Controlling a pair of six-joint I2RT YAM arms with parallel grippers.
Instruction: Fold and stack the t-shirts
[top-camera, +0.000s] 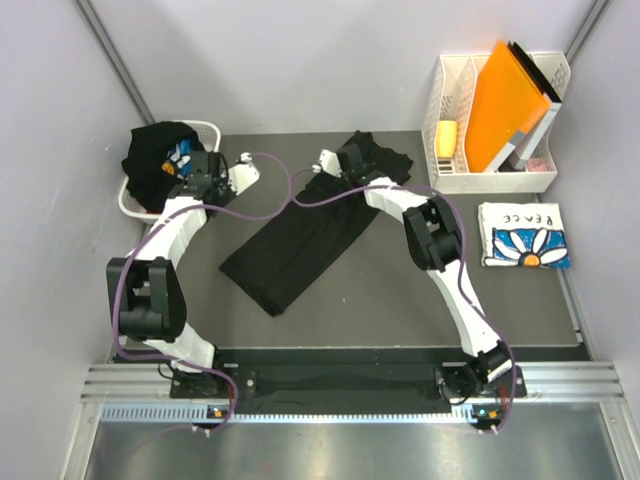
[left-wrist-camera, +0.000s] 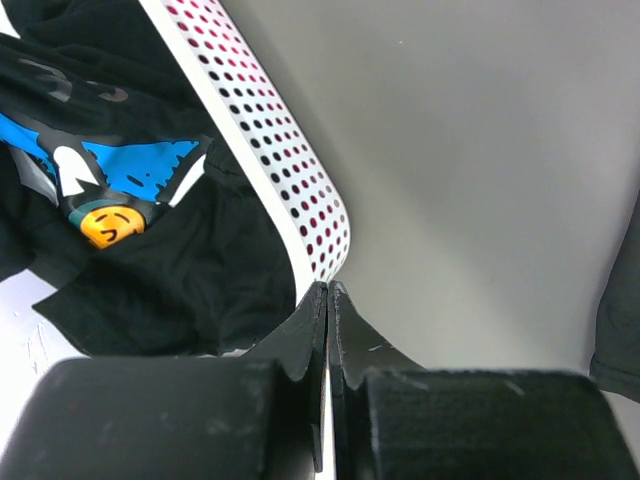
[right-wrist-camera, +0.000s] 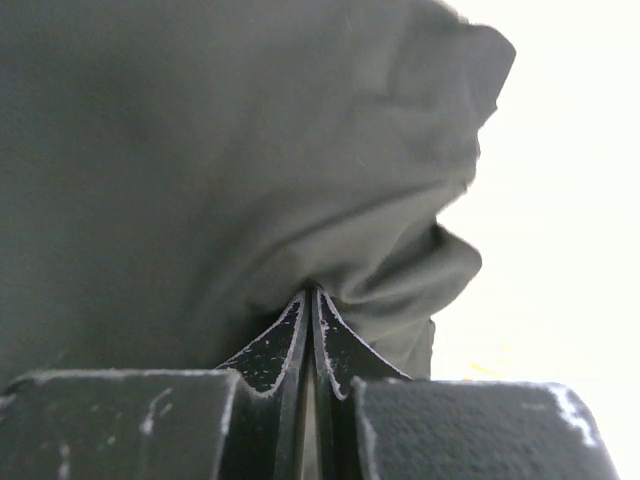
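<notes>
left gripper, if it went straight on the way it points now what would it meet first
The white laundry basket: the left gripper, shut, points at the rounded corner of its perforated rim, seemingly almost touching it, though depth is hard to judge.

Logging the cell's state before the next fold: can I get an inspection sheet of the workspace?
Surface: dark mat, lying flat.
Job's things: black tee spread diagonally mid-mat; print tee heaped in basket; daisy tee folded at right.
Clutter: organizer holding orange folder, far right.
Grippers: left gripper shut beside the basket's rim; right gripper shut on the black tee's far end.
Cables: purple cables loop along both arms.
Surroundings: grey walls; nothing else seen.
</notes>
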